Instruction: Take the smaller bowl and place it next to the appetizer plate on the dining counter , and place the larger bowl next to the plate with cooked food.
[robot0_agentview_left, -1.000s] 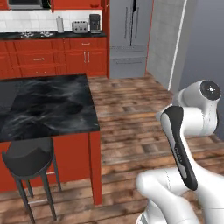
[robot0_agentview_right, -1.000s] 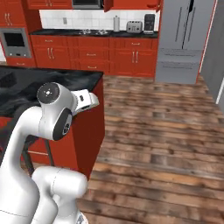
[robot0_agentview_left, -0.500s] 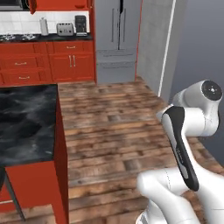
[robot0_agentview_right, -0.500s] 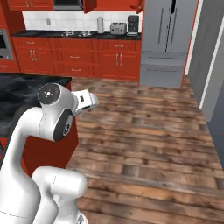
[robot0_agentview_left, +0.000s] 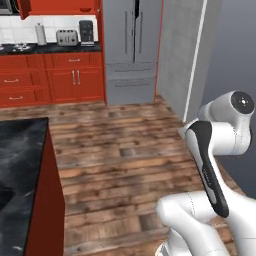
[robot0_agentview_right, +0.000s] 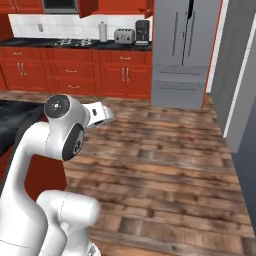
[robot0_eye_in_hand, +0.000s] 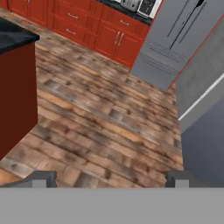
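1. Your dining counter (robot0_agentview_left: 20, 165): black marble top w/ white veins, red sides. Sits at left edge of left base view; a corner shows upper left in hand view.
2. Counter's long axis: can't tell, too little of it in frame.
3. Your gripper (robot0_eye_in_hand: 109, 178): fingers (robot0_eye_in_hand: 41, 178) spread wide, nothing between them, over wood floor (robot0_agentview_right: 170, 170).
4. Background: grey fridge (robot0_agentview_right: 185, 50), red cabinets (robot0_agentview_left: 50, 80), toaster (robot0_agentview_left: 66, 37) on back worktop.
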